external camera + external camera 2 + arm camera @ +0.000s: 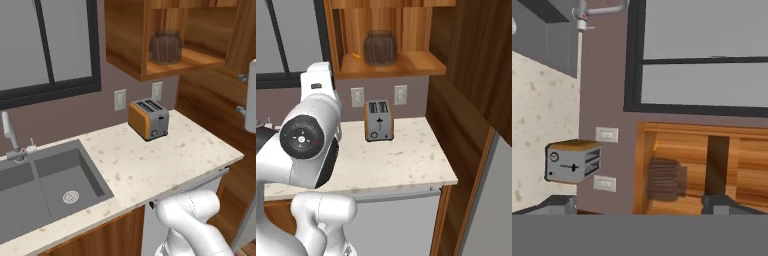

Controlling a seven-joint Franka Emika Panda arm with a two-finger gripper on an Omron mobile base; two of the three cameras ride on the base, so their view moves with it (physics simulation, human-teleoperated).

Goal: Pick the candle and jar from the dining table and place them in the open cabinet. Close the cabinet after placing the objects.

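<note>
the jar (165,46) is seen on the lower shelf of the open cabinet (130,47), a reddish-brown wooden wall box with grain on its panels. dark reddish-brown sticks are held inside the squat, round glass body, and a lid is set on top. in the hand view, which is rolled sideways, the jar (663,179) is placed between the two dark tips of the gripper (643,206), farther off and clear of both. the jaws are spread wide, and nothing is pinched between them.

a small yellowish fleck (357,56) is noticed on the shelf just beside the jar; it may be the candle, though it is too small to be told for certain.

below the cabinet, a boxy orange toaster (148,119) with silver ends and two top slots is set on the cream, brown-speckled counter (150,165), against a mauve wall bearing two white outlets (120,99). further along the counter from the gripper, a grey double sink (45,186) with a slim silver faucet (11,138) is sunk in, under a dark-framed window (47,47). nothing is found between the fingertips and the shelf opening.
</note>
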